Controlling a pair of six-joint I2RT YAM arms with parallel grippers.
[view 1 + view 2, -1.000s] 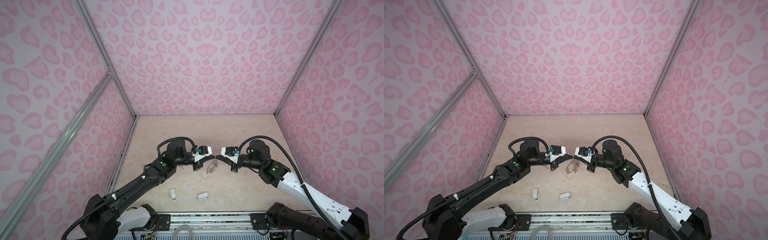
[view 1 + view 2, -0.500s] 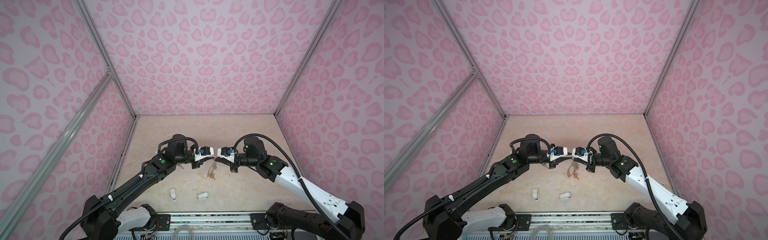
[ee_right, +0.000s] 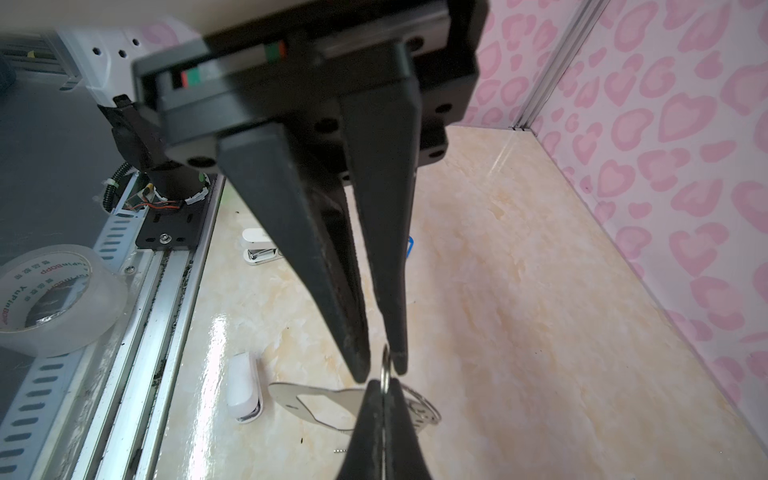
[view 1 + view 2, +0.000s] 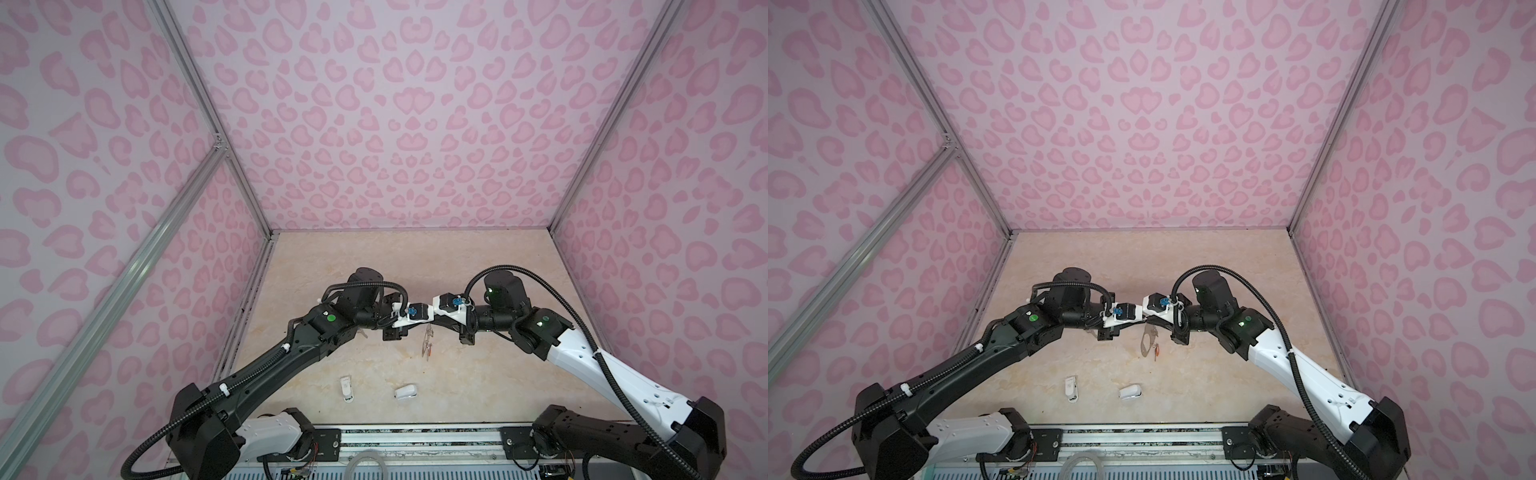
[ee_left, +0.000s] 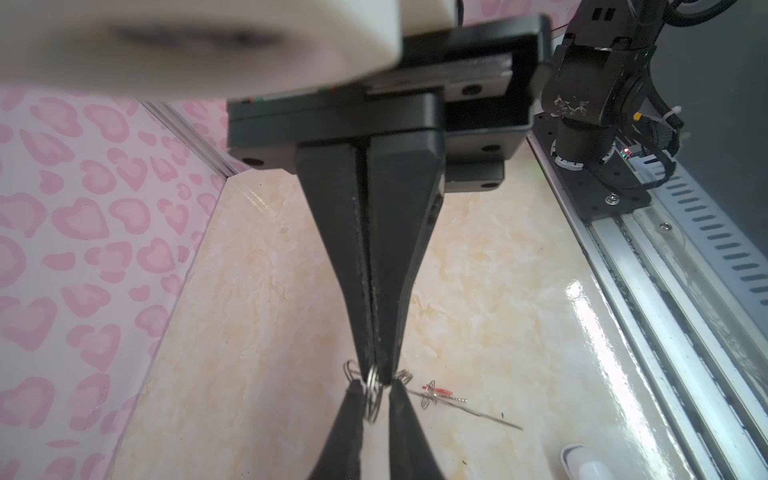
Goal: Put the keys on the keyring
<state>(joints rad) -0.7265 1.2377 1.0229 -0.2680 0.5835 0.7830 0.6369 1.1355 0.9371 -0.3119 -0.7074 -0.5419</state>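
Note:
The keyring [image 4: 1147, 341], a flat grey plate with a cutout [image 3: 291, 397], hangs by one of its wire rings [image 5: 372, 399] above the floor. My right gripper [image 3: 383, 384] is shut on that ring. My left gripper [image 5: 372, 388] meets it tip to tip in both top views [image 4: 427, 322]. Its fingers [image 5: 351, 411] are a little apart, one on each side of the same ring. A key with an orange-red tag [image 5: 442, 391] hangs on the plate [image 4: 1156, 351]. A blue bit [image 3: 410, 246] shows past one of the left gripper's fingers; the rest of it is hidden.
Two small white plastic objects [image 4: 347, 388] [image 4: 405, 391] lie on the marble floor near the front rail [image 4: 415, 436]. A roll of clear tape [image 3: 45, 299] sits beyond the rail. Pink patterned walls [image 4: 395, 124] close in the back and both sides.
Both grippers sank a little, the fingertips still meeting over the plate. The left jaws, shut a second ago, now stand slightly apart around the ring. The hanging plate turned more edge-on.

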